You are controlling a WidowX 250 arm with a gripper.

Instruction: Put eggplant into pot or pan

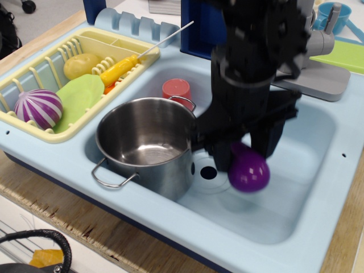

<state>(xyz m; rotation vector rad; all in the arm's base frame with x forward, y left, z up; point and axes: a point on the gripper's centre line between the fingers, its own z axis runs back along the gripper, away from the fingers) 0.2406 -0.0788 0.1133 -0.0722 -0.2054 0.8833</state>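
My black gripper (242, 149) is shut on the glossy purple eggplant (247, 169) and holds it lifted above the blue sink floor, just right of the pot. The eggplant's stem end is hidden between my fingers. The shiny steel pot (147, 142) with wire loop handles stands upright and empty in the left part of the sink (296, 187).
A small red cup (177, 90) stands behind the pot. A yellow dish rack (34, 122) at the left holds a purple-and-white striped onion (38, 108), a green piece, a yellow vegetable and a yellow-handled tool. A grey faucet base (327, 77) is at the back right.
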